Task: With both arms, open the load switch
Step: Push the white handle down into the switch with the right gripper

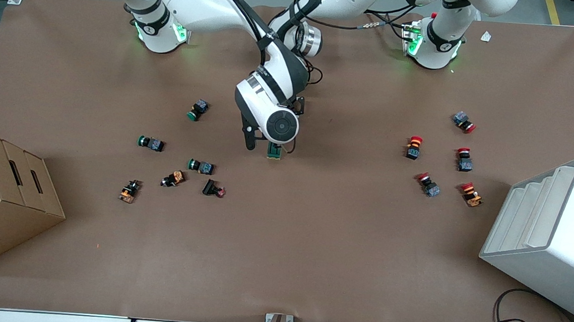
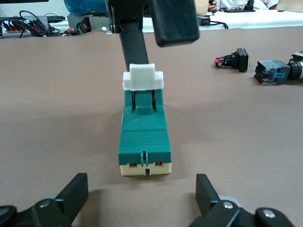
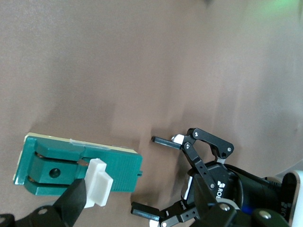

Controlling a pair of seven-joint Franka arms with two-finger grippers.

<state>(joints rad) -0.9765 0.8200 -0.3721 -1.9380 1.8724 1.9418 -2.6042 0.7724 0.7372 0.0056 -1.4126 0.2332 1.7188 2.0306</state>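
The load switch [image 1: 274,151] [image 2: 144,137] [image 3: 71,163] lies on the brown table [image 1: 312,233] near its middle, a dark green block with a white lever [image 2: 143,78] standing up partway along it. My right gripper [image 1: 269,144] [image 2: 156,35] [image 3: 142,198] hangs over it, open, with one finger [image 3: 71,203] against the lever. My left gripper [image 2: 142,189] [image 3: 154,176] sits low at the switch's cream end, open, both fingers clear of the block. In the front view the right arm's hand hides it.
Several green and orange push buttons [image 1: 201,165] lie toward the right arm's end, beside a cardboard box [image 1: 1,196]. Several red push buttons [image 1: 414,146] lie toward the left arm's end, near a white bin [image 1: 549,235].
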